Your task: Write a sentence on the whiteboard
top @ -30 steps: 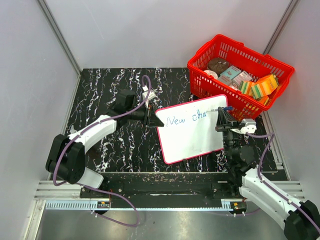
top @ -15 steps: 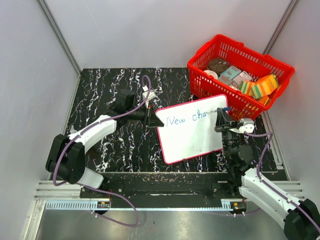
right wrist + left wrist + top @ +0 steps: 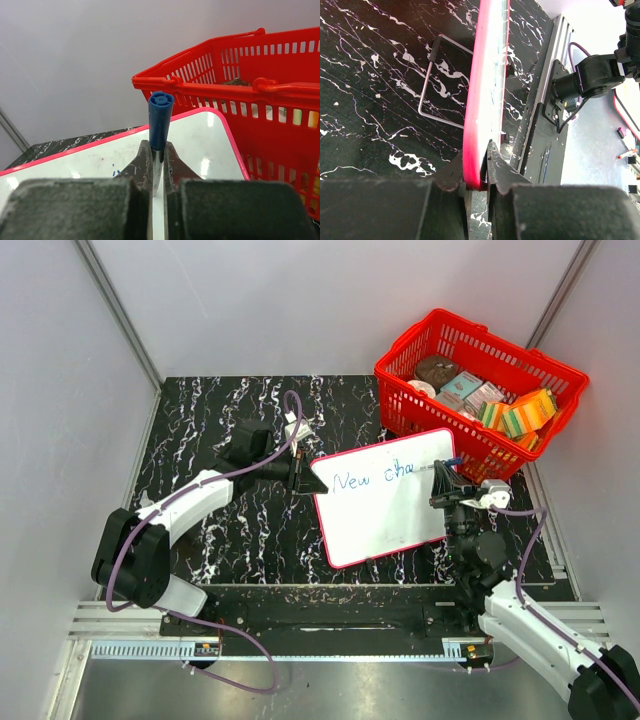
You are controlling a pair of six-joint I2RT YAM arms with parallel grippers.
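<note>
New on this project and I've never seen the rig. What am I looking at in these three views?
These are two robot arms bolted at the near edge of a black table. The overhead picture looks down from above and behind them. The other two come from a camera on each wrist, so each shows that arm's own fingers at the bottom.

On the table are a whiteboard and a red basket of small packs.

The left gripper is clamped on the whiteboard's red rim, holding it steady. The right gripper is shut on a blue marker, close to the end of the writing, which reads "New cha" so far.
</note>
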